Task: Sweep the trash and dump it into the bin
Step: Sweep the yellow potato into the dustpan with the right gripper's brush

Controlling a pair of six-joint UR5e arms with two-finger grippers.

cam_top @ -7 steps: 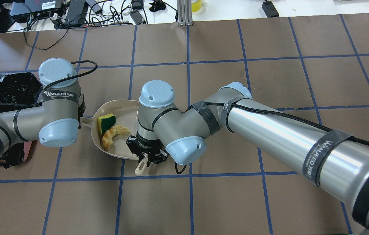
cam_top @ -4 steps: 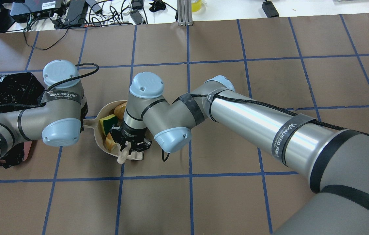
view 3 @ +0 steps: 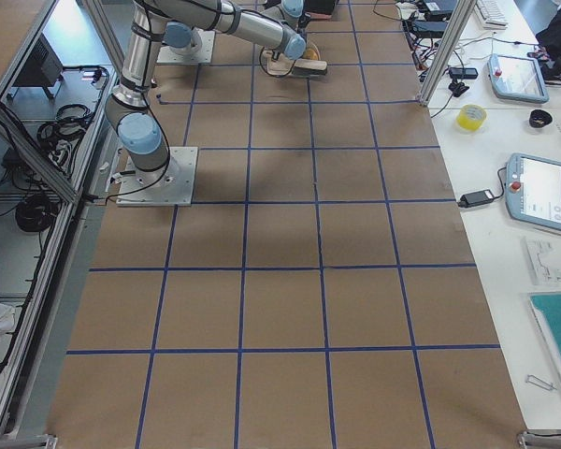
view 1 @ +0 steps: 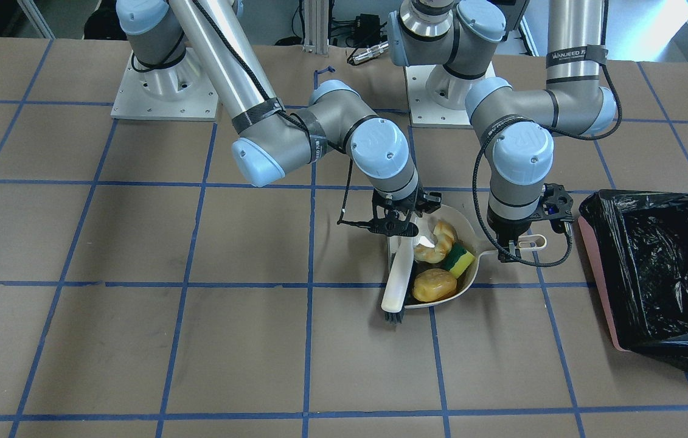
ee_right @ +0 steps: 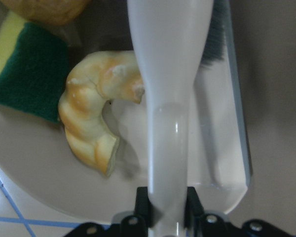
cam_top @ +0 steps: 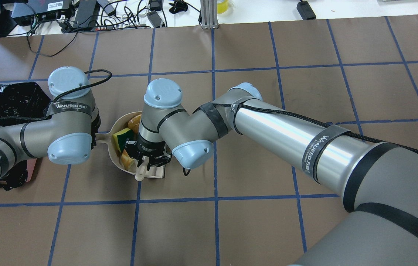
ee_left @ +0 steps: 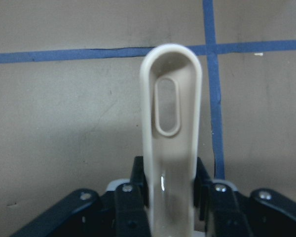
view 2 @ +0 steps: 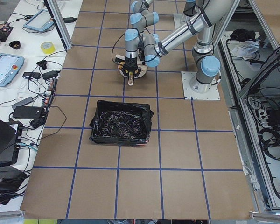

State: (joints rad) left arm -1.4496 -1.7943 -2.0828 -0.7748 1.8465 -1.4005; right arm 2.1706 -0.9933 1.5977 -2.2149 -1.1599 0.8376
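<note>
1. My left tool (ee_left: 170, 186) is pinched on the dustpan (view 1: 464, 226) handle. The pan lies on the surface (view 1: 137, 274), between its middle and my left edge.
2. My right tool (ee_right: 167, 210) is clamped on the brush (view 1: 397, 274) handle. The brush lies along the pan's open lip.
3. All the trash is inside the pan: lump (view 1: 435, 285), bread (view 1: 438, 243), and the sponge (view 1: 459, 260) between them, bunched close.
4. The bin (view 1: 654, 267) stands by my left edge, apart from the pan, with its black liner open.
</note>
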